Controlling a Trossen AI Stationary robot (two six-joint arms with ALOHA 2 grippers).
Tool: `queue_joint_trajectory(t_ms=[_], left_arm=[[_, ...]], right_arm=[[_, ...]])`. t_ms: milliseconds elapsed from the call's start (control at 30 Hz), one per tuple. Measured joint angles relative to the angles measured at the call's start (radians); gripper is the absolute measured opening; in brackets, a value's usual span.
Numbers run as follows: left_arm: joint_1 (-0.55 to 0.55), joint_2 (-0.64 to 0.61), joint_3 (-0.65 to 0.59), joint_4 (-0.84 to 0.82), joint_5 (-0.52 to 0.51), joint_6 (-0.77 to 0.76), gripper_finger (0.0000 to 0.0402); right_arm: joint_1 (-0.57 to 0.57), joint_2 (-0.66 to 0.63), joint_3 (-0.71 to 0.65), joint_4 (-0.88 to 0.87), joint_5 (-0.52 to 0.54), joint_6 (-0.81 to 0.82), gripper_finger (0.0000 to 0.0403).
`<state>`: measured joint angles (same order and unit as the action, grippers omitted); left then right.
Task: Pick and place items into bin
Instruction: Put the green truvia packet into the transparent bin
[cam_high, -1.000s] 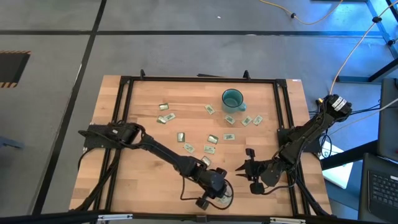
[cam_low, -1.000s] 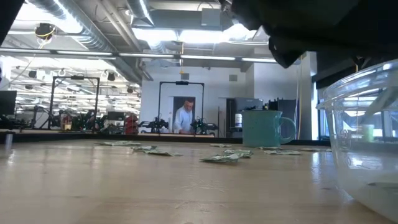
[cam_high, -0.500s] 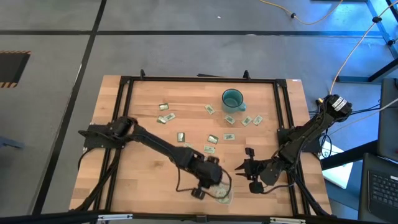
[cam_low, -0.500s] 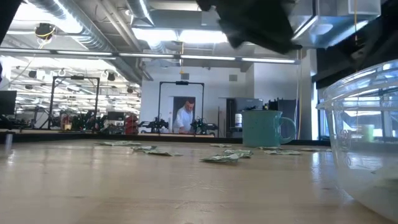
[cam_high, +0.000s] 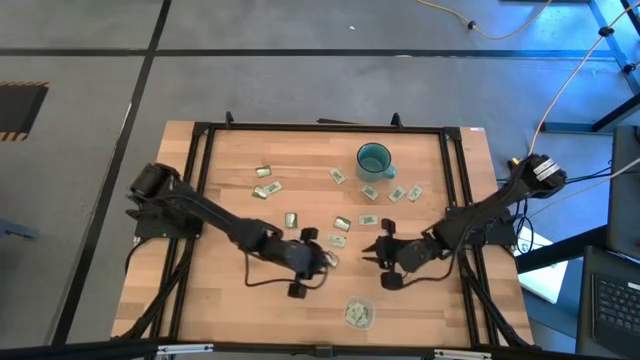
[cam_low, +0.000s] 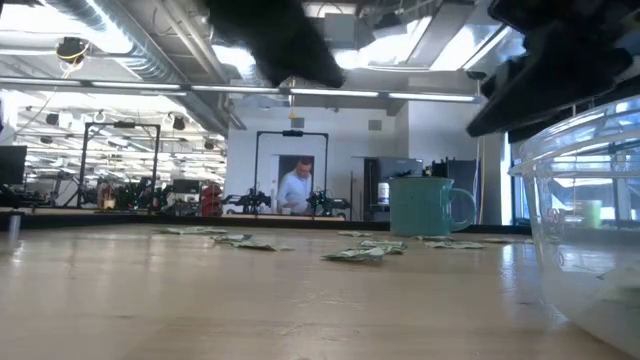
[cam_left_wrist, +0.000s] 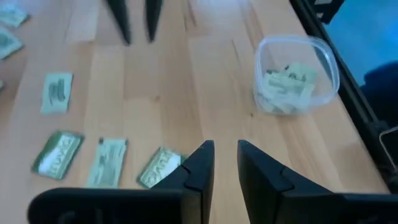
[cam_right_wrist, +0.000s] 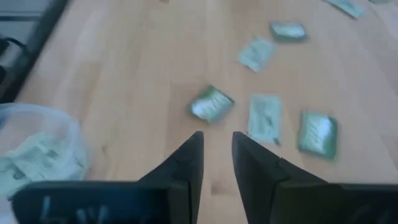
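Note:
The bin (cam_high: 358, 313), a clear square tub with some packets inside, stands near the table's near edge; it also shows in the left wrist view (cam_left_wrist: 295, 74), the right wrist view (cam_right_wrist: 37, 155) and the low view (cam_low: 590, 230). Several pale green and white packets (cam_high: 340, 222) lie flat across the middle of the table. My left gripper (cam_high: 322, 260) hovers open and empty beyond the bin, with one packet (cam_left_wrist: 158, 168) beside its fingers. My right gripper (cam_high: 372, 252) faces it from the right, open and empty, with a packet (cam_right_wrist: 211, 102) just ahead of it.
A teal mug (cam_high: 374, 159) with a handle stands toward the far edge, with more packets (cam_high: 404, 193) beside it. A black frame rail (cam_high: 455, 180) runs along the table's sides. A person stands far back in the room (cam_low: 297, 188).
My left gripper has drawn back from above the bin, moving toward the far edge and to the left, so the bin with its packets now shows uncovered. My right gripper has moved left and a little toward the far edge, closer to the left gripper.

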<state>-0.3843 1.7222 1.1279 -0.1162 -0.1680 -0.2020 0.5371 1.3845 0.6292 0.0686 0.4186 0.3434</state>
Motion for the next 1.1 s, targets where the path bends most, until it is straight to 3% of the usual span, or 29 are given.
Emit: queue_joint_trajectory(t_ms=[233, 333, 467, 733, 933, 1100], left_arm=[[-0.016, -0.111, -0.344, 0.447, -0.093, -0.058, 0.0063], [-0.027, -0.136, -0.453, 0.619, -0.119, -0.057, 0.0061], [-0.037, -0.144, -0.531, 0.791, -0.151, -0.024, 0.0061], [-0.039, -0.143, -0.537, 0.799, -0.151, -0.021, 0.0061], [-0.039, -0.143, -0.537, 0.794, -0.152, -0.022, 0.0061], [-0.039, -0.143, -0.537, 0.794, -0.154, -0.024, 0.0061]], right_arm=[[-0.077, 0.136, 0.000, 0.280, -0.201, -0.146, 0.0088], [-0.114, 0.209, 0.000, 0.336, -0.210, -0.175, 0.0088], [-0.135, 0.312, 0.001, 0.423, -0.212, -0.346, 0.0088], [-0.140, 0.470, 0.087, 0.439, -0.212, -0.608, 0.0088], [-0.125, 0.519, 0.143, 0.360, -0.203, -0.777, 0.0088], [-0.096, 0.518, 0.144, 0.355, -0.094, -0.817, 0.0088]])
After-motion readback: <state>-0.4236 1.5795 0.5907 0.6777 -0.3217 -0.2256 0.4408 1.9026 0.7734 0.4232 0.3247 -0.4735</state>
